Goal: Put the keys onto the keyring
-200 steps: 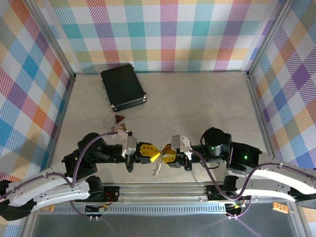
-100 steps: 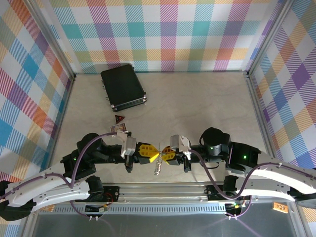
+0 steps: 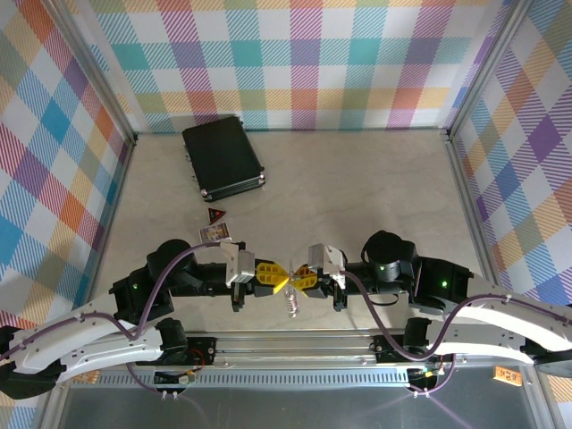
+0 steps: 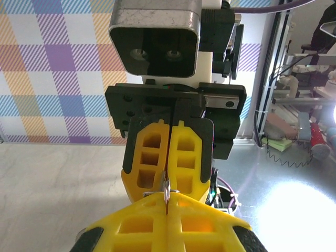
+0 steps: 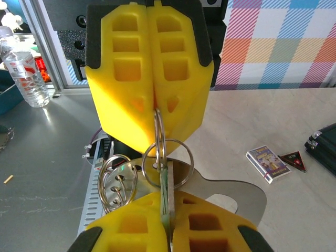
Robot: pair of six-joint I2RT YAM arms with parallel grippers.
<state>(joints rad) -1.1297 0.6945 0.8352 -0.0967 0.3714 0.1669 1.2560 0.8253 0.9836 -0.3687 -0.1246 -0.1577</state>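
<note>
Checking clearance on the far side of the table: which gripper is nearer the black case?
Left. The left gripper is on the same side as the black case, which lies far back and to its left. The right gripper meets it tip to tip, slightly farther right.

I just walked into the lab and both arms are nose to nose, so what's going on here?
The left claw and right claw meet tip to tip near the front edge of the table. The left is shut on a small split ring of the keyring, whose flat metal loop hangs below. The right is shut on a thin, green-tinged piece seen edge-on, probably the key, held against that ring. Whether it's threaded on can't be told.
</note>
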